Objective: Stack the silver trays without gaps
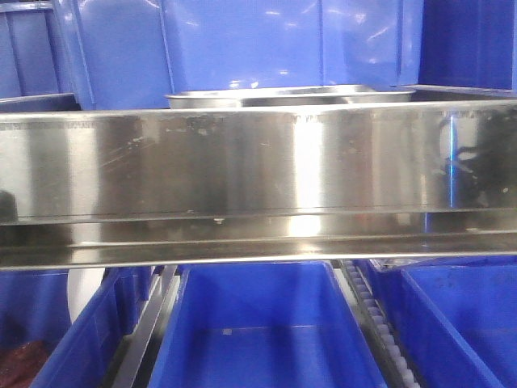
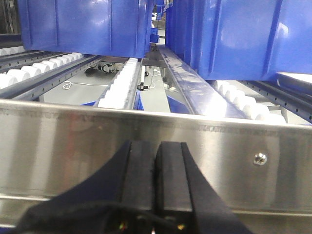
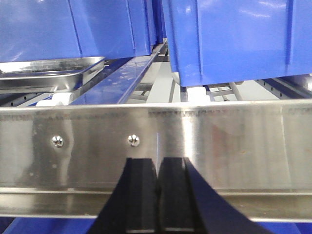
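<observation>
A silver tray [image 1: 291,97] shows just above the wide brushed-steel rail [image 1: 258,174] in the front view, only its shiny rim and far wall visible. It also shows in the right wrist view [image 3: 51,72] at the upper left, resting on the roller lane behind the rail. My left gripper [image 2: 156,146] is shut and empty, low in front of the rail. My right gripper [image 3: 157,162] is shut and empty, also low in front of the rail. The tray's edge shows at the right edge of the left wrist view.
Large blue bins [image 1: 242,44] stand behind the tray; more blue bins [image 1: 262,331] sit on the lower level. White roller lanes [image 2: 122,83] run back between metal guides. A blue bin [image 3: 234,39] stands right of the tray on the upper lane.
</observation>
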Available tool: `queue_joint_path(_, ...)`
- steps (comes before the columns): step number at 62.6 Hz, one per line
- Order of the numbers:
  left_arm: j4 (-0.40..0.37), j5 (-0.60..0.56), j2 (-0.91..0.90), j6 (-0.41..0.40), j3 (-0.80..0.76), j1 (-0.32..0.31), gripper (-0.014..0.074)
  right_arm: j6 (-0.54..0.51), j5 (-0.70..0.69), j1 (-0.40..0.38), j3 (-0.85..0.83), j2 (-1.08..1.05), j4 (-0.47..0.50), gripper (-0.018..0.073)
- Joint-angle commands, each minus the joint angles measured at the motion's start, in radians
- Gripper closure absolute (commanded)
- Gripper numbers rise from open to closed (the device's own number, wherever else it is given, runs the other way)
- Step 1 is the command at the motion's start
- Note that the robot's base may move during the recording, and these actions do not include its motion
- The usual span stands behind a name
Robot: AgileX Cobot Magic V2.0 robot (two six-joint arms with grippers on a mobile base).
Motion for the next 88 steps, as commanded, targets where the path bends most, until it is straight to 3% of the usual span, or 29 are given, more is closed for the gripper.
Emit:
queue_joint_path(1, -0.008, -0.082, -0.037, 0.001, -0.004, 0.001, 0.0645, -0.008, -0.095, 0.0, -0.001, -0.019, -0.002, 0.0503)
queue_joint_path(39, -0.008, -0.092, -0.037, 0.001, -0.004, 0.001, 0.0645, -0.008, -0.104, 0.0, -0.001, -0.019, -0.002, 0.0503)
queue_joint_path(53, -0.139, -0.137, -0.031, 0.001, -0.031, 0.001, 0.0645, -0.007, -0.223, -0.003, -0.025, -0.019, 0.035, 0.0503)
queue_joint_path(63, -0.132, -0.042, -0.031, 0.001, -0.215, 0.001, 0.0644, -0.008, -0.024, -0.003, -0.23, -0.007, 0.042, 0.0492)
queue_joint_path(69, -0.132, 0.066, -0.001, 0.001, -0.375, -0.001, 0.0626, -0.008, 0.128, -0.003, -0.39, 0.038, 0.042, 0.0386)
queue_joint_path(74, -0.132, 0.143, 0.052, 0.001, -0.501, -0.003, 0.0554, -0.008, 0.209, -0.003, -0.507, 0.1, 0.042, 0.0228)
queue_joint_path(81, -0.134, 0.21, 0.161, 0.001, -0.65, -0.003, 0.0289, -0.008, 0.254, -0.003, -0.65, 0.211, 0.042, -0.002)
queue_joint_path(84, -0.136, 0.235, 0.218, 0.001, -0.71, -0.003, 0.0166, -0.009, 0.257, -0.003, -0.696, 0.265, 0.041, -0.0081)
queue_joint_path(88, -0.136, 0.267, 0.303, 0.004, -0.776, -0.003, 0.0066, -0.022, 0.262, -0.003, -0.751, 0.348, 0.041, -0.0062)
